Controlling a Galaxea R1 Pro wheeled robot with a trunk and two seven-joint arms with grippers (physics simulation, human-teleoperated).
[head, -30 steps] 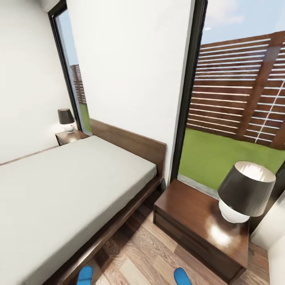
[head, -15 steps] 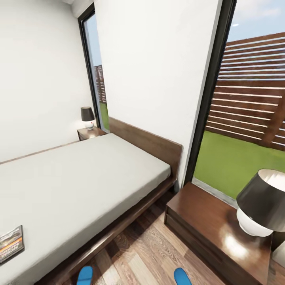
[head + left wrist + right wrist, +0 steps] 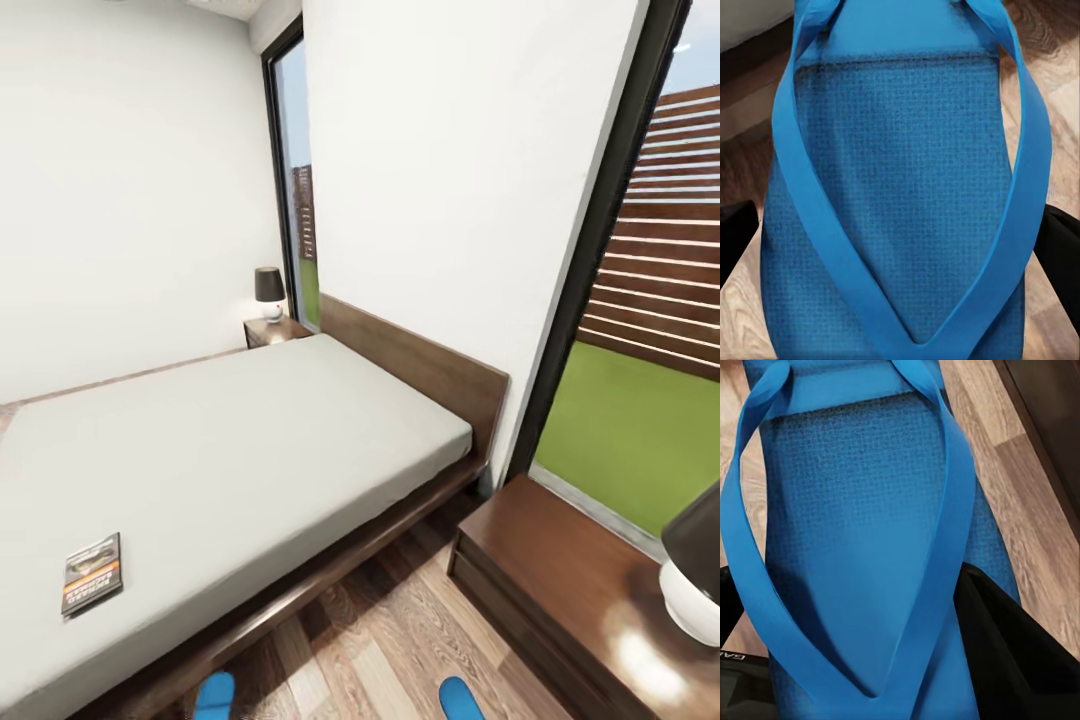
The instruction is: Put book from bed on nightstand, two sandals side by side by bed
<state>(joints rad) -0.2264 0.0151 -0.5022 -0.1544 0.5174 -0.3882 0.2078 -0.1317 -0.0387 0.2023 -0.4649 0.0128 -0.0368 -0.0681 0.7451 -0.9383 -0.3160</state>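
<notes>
The dark-covered book with its orange band lies flat on the pale mattress of the bed, near the bed's near edge. One blue sandal fills the left wrist view, and my left gripper is shut on it, a black finger at each side. My right gripper is shut on the other sandal the same way. Both sandal tips poke into the bottom of the head view, over the wood floor. A nightstand stands at the right of the bed.
A black-shaded lamp with a white base stands on the near nightstand's right end. A second nightstand with a small lamp sits beyond the bed by the far window. A floor strip runs between bed and nightstand.
The head view has swung left, bringing the book into sight and sliding the near nightstand and lamp toward the right edge. The sandal tips keep their place in the picture.
</notes>
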